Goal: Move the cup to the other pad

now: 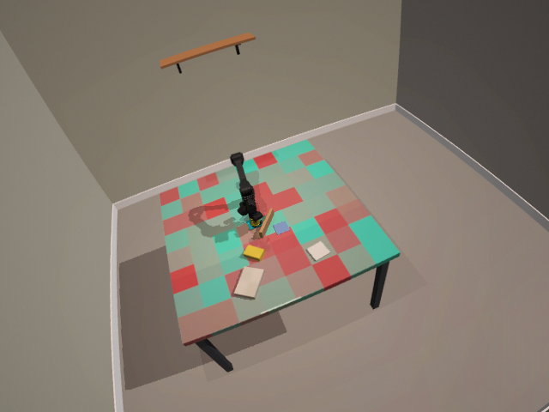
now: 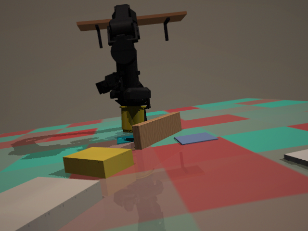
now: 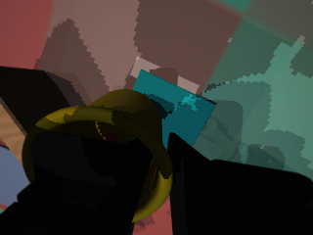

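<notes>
1. Across the patchwork table (image 1: pixel 330 270) (image 2: pixel 243 173), the black arm (image 1: pixel 246 195) (image 2: pixel 126 67) reached down.
2. Near the front edge lay a large pale slab (image 1: pixel 249 282) (image 2: pixel 49 198).
3. Between the teal pad (image 2: pixel 121 139) (image 3: pixel 181 105) and the blue pad (image 1: pixel 280 227) (image 2: pixel 196 138) (image 3: pixel 11 178) stood a wooden bar (image 1: pixel 266 222) (image 2: pixel 158 130).
4. A yellow block (image 1: pixel 254 251) (image 2: pixel 98 161) sat near the slab.
5. The gripper (image 1: pixel 255 221) (image 2: pixel 134 105) (image 3: pixel 161 136) was nearly closed, clamped on the cup's wall.
6. The yellow cup (image 1: pixel 256 223) (image 2: pixel 133 119) (image 3: pixel 142 110) hung roughly upright above the teal pad.

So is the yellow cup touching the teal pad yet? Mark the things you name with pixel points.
Apart: in the exterior view, a strip of table shows between the cup's base and the teal pad (image 1: pixel 250 227) (image 2: pixel 122 140) (image 3: pixel 185 121).
</notes>
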Motion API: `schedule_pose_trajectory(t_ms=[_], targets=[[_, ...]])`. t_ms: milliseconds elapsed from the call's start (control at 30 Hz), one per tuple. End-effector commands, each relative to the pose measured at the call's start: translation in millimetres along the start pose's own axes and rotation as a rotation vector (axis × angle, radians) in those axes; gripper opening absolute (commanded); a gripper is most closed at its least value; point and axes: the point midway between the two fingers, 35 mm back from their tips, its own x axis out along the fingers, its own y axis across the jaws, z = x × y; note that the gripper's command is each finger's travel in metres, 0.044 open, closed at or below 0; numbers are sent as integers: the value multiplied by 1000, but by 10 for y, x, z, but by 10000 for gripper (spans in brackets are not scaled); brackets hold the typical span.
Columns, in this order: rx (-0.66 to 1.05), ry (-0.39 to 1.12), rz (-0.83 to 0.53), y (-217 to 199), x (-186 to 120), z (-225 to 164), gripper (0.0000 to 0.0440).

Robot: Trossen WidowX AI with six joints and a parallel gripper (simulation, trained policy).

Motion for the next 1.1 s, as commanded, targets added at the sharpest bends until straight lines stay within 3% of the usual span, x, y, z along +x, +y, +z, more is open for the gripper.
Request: schedule_pose_trajectory(t_ms=[0,400,567,1067], targets=[[17,2,-4,-64,51,-23,12],[72,-16,-6,-220,165,1,76],[97,-24,57,-162,114,42,174],[125,-17,168,-199,-48,20,204]])
